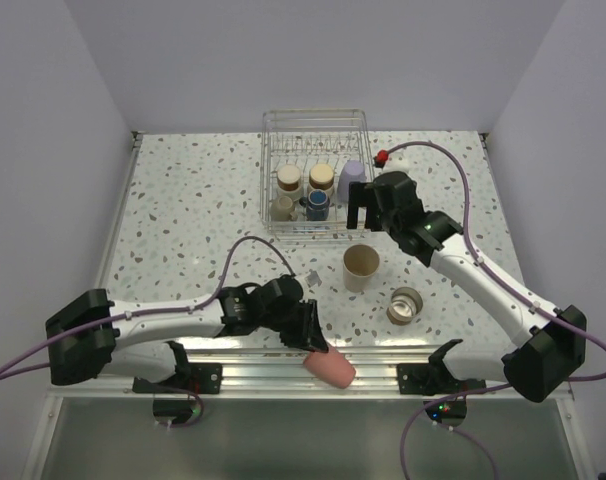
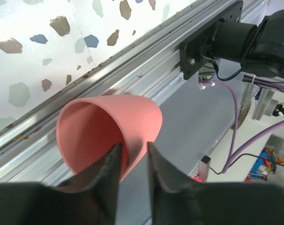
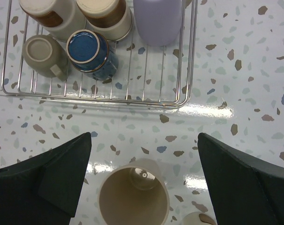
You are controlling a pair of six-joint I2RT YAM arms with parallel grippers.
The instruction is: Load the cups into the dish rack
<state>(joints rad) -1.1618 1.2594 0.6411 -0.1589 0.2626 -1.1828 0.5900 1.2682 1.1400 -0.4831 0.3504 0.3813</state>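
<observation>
Loading cups, mid-task. The left gripper point(image 2: 132, 154) is closing on the wall of the pink cup point(image 2: 109, 126) at its rim, with one finger inside the mouth and one outside. The cup lies on its side over the metal rail point(image 2: 146, 79) at the near edge of the desk point(image 1: 193, 200), well apart from the dish rack point(image 1: 313, 135). Whether it rests on the rail or hangs just clear cannot be told. The right gripper point(image 3: 144, 140) hovers with its fingers spread wide and holds nothing. It is above the upright tan cup point(image 3: 132, 199), which stands near the rack's front edge. A metal cup point(image 1: 407, 305) stands upright to the right of the tan one. The rack already holds five cups, among them the lavender cup point(image 3: 158, 21) at its right side. The pink cup appears thin-walled, smooth and light, so a one-wall pinch should carry it, although it may swing about the fingers when turned. The tan cup looks stiff and glossy and is best taken by its rim wall or across the body. The metal cup, being upright, is unlikely to roll if nudged.
</observation>
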